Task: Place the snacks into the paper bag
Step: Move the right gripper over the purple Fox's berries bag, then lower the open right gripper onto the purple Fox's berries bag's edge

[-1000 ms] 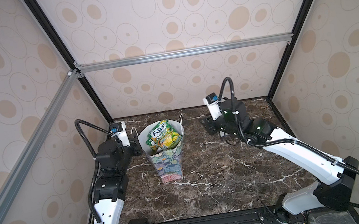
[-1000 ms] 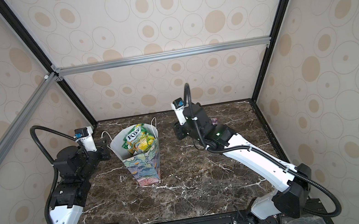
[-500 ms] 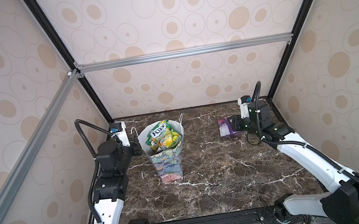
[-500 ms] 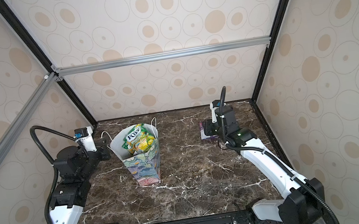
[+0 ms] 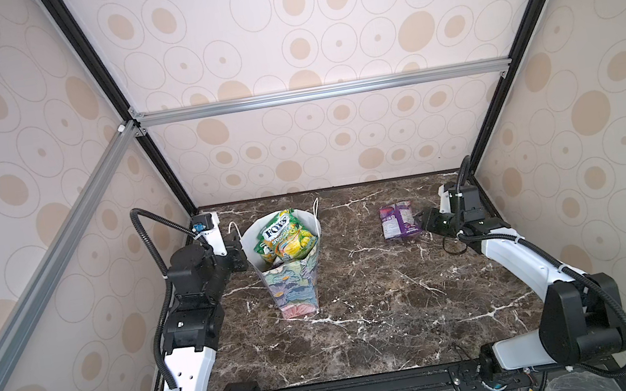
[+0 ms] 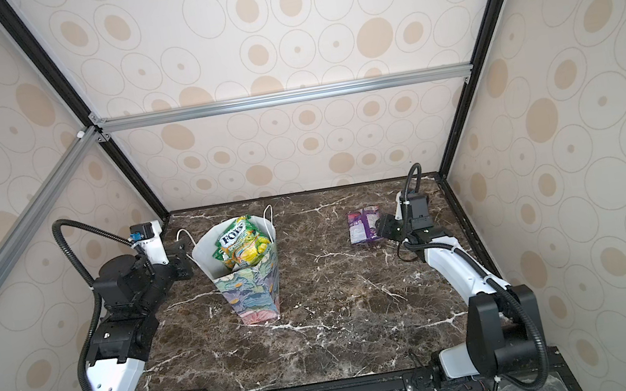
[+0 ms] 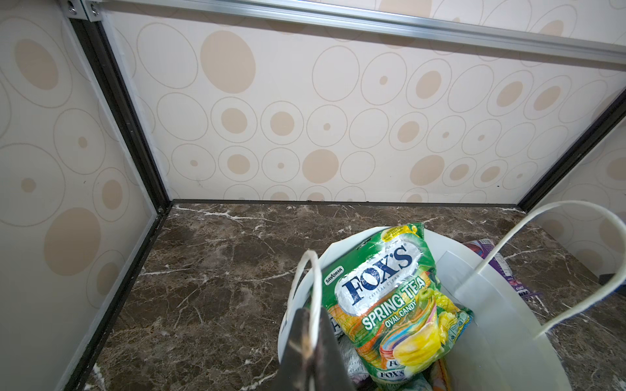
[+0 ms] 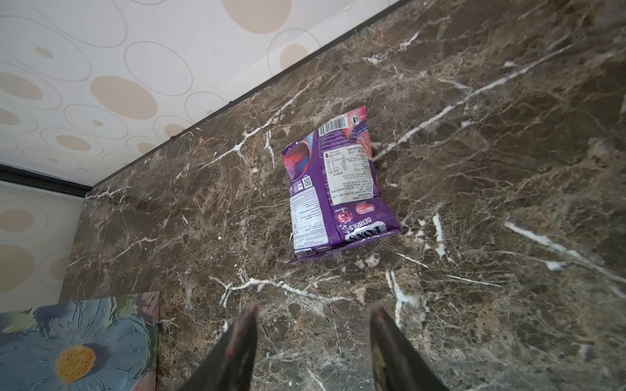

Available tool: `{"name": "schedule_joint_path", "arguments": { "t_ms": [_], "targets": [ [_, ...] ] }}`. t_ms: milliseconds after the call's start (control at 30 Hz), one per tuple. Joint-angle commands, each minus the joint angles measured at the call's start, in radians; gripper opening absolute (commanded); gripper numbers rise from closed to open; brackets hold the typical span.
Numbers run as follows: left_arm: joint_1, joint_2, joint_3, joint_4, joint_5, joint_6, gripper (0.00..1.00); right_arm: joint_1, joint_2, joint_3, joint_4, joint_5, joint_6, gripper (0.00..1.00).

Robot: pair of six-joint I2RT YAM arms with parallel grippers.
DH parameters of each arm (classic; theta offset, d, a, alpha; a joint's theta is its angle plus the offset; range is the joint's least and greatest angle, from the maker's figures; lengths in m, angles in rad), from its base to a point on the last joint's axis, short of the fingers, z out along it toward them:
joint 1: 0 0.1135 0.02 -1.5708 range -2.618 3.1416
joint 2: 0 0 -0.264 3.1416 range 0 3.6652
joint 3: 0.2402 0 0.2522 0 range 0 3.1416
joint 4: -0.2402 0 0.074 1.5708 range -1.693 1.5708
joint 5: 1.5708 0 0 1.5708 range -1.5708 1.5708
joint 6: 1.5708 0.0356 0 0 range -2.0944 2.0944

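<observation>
- Step in hand, by my reading: fetching the last snack. Nearer, the left gripper (image 7: 310, 316) is clenched on a white cord handle of the tall paper bag (image 5: 295, 287), which has a pastel floral print outside and is white inside. It grips the cord itself and steadies the open mouth.
- Farther back on the right, the right gripper (image 8: 313, 309) hovers low over the dark brown marble tabletop (image 5: 382, 304). Its jaws are parted with nothing between them, aimed at the flat glossy purple packet (image 8: 335, 189) just beyond.
- The next move calls for easing forward and down until the fingers straddle the purple packet's near edge. It then has to be pinched, lifted and carried across to the bag. The bag is heaped to its rim, so the release should come from above the pile.
- Count, nearest first: one paper bag, upright, left of the tabletop's middle.
- In the bag, a glossy green-and-yellow FOX'S packet (image 7: 389, 298) lies on top, poking above the rim. A second green packet sits behind it, with scraps of orange and silver below. They overlap, so perhaps four or more; I cannot count them firmly.
- Farthest: one purple packet, lying flat with its back label up near the rear wall, well apart from the bag. It is the only snack I see outside the bag.
</observation>
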State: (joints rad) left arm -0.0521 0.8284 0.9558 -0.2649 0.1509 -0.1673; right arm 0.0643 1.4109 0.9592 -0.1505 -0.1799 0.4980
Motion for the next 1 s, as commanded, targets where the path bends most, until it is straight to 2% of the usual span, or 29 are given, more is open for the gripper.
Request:
{"name": "schedule_joint_path", "arguments": {
  "t_ms": [0, 367, 467, 967],
  "targets": [
    [0.004, -0.008, 0.016, 0.045, -0.006, 0.01, 0.05, -0.018, 0.039, -0.023, 0.068, -0.012, 0.03, 0.57],
    [0.004, -0.006, 0.017, 0.045, -0.004, 0.009, 0.05, -0.049, 0.183, -0.013, 0.099, -0.031, 0.032, 0.59],
    [0.004, -0.007, 0.015, 0.046, -0.004, 0.009, 0.05, -0.058, 0.216, -0.019, 0.126, -0.04, 0.043, 0.65],
    [0.004, -0.005, 0.017, 0.044, -0.008, 0.011, 0.05, -0.103, 0.402, 0.042, 0.226, -0.121, 0.11, 0.64]
  ]
}}
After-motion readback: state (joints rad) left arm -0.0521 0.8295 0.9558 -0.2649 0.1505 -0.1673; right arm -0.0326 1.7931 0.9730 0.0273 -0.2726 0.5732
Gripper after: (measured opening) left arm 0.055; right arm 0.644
